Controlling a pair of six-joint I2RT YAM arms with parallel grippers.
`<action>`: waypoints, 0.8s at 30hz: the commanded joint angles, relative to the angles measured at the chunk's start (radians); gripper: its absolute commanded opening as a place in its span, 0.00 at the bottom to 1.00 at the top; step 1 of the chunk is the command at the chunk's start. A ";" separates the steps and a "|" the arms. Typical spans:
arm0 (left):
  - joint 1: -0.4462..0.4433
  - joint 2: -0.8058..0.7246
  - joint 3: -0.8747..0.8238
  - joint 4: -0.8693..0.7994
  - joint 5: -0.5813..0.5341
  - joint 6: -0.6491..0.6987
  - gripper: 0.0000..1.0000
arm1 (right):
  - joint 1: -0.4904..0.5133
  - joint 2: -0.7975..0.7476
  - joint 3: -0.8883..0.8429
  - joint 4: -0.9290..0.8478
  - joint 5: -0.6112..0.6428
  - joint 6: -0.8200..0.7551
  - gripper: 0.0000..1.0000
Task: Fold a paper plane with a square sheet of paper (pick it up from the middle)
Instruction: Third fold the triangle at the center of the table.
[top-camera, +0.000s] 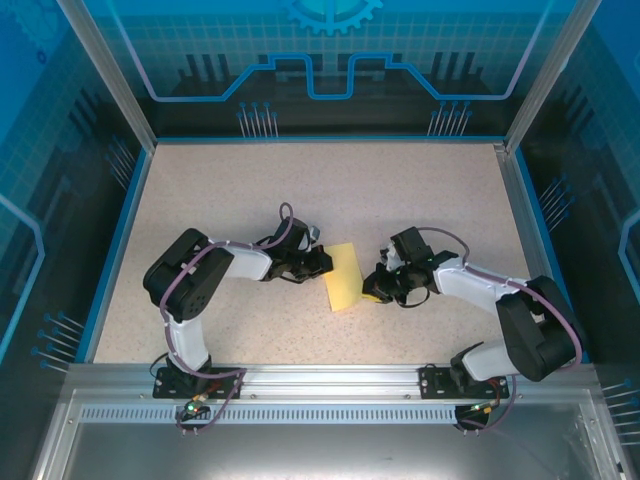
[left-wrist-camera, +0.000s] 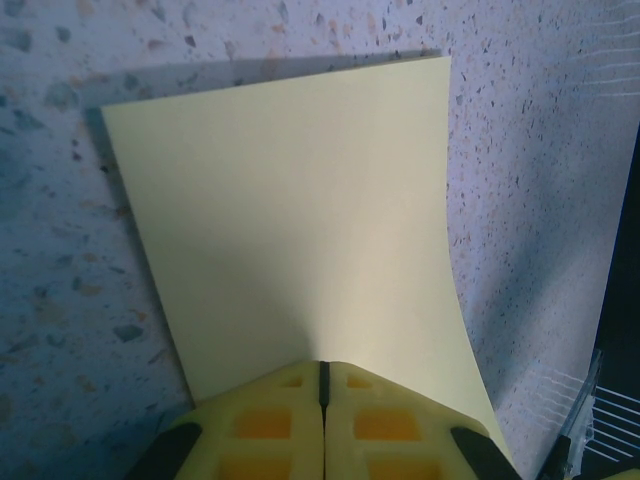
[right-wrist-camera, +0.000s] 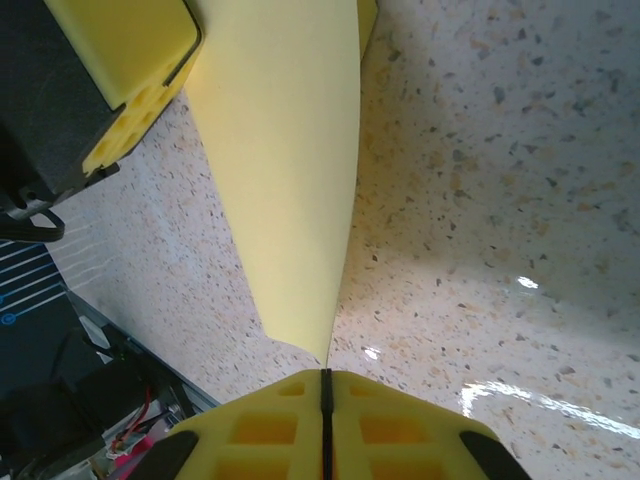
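The square sheet of paper (top-camera: 344, 278) is pale yellow and unmarked, and it lies on the middle of the table with its near right corner lifted. My left gripper (top-camera: 322, 263) is shut on its left edge. In the left wrist view the sheet (left-wrist-camera: 290, 220) spreads away from the shut jaws (left-wrist-camera: 323, 366), bowing slightly on the right side. My right gripper (top-camera: 373, 291) is shut on the lifted corner. In the right wrist view the sheet (right-wrist-camera: 285, 170) widens from the shut jaws (right-wrist-camera: 325, 373) toward the left gripper's yellow fingers (right-wrist-camera: 120, 60). No paper plane shape is visible.
The speckled beige tabletop (top-camera: 330, 190) is bounded by blue walls and aluminium posts. A metal rail (top-camera: 320, 380) with both arm bases runs along the near edge. The two arms reach inward from left and right and meet at the sheet.
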 joint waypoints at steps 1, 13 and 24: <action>-0.003 0.024 0.006 -0.024 -0.011 0.021 0.08 | 0.011 0.003 -0.008 0.039 0.012 0.026 0.06; -0.002 -0.004 0.018 -0.041 -0.006 0.024 0.08 | 0.085 0.105 0.082 0.184 0.017 0.018 0.04; 0.017 -0.132 0.030 -0.112 -0.082 0.052 0.13 | 0.126 0.225 0.162 0.174 0.052 0.025 0.03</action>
